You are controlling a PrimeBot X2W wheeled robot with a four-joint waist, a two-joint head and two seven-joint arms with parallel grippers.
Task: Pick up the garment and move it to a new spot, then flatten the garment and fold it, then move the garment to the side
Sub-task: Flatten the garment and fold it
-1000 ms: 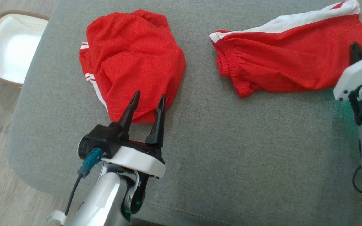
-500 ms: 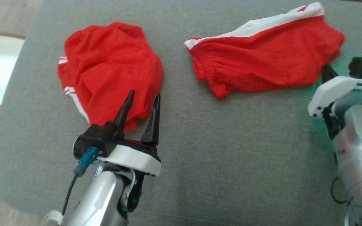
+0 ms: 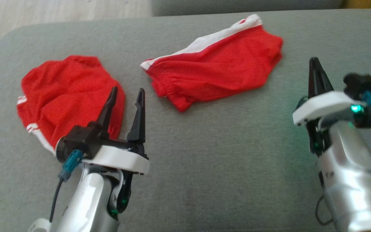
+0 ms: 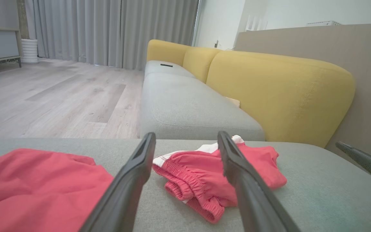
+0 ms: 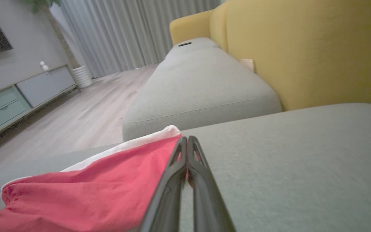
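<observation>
Two red garments lie on the grey cushion (image 3: 224, 161). A crumpled one (image 3: 66, 93) is at the left, with white stripes at its edge. Red shorts with a white side band (image 3: 214, 74) lie spread in the middle. My left gripper (image 3: 127, 91) stands open with nothing between its fingers, its tips over the crumpled garment's right edge. In the left wrist view the left gripper (image 4: 186, 138) frames the shorts (image 4: 188, 170), with the crumpled garment (image 4: 37, 183) at the lower left. My right gripper (image 3: 314, 61) is shut and empty, right of the shorts and apart from them. The right gripper (image 5: 188, 140) lies beside the shorts (image 5: 101, 183).
A second grey seat (image 4: 185, 103) with a yellow backrest (image 4: 279, 93) runs on beyond the cushion's far edge. Wooden floor (image 3: 60, 13) lies past the far left corner. The cushion's front and right parts are bare fabric.
The head camera has swung, so the whole picture has shifted left and down and the white basket has left it. My right gripper, earlier at the shorts' right edge, now stands apart from them.
</observation>
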